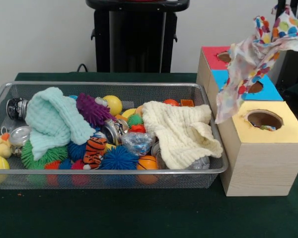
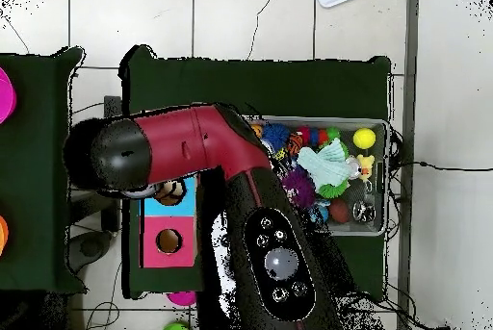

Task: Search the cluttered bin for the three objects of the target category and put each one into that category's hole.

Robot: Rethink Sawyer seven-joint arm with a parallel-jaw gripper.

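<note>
Patterned cloth [image 1: 258, 54] is hanging above the three-holed wooden box [image 1: 260, 158], over its yellow hole [image 1: 264, 119], presumably carried by the pincer, whose state cannot be told. In the wire bin [image 1: 109, 176], mint cloth [image 1: 52, 121] and cream cloth [image 1: 181, 134] are awaiting transfer.

Gripper [image 1: 286, 11] hidden by spotted cloth [image 1: 253, 57]

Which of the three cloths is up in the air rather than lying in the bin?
The spotted cloth, hanging above the wooden box. The mint cloth and cream cloth lie in the bin.
</note>
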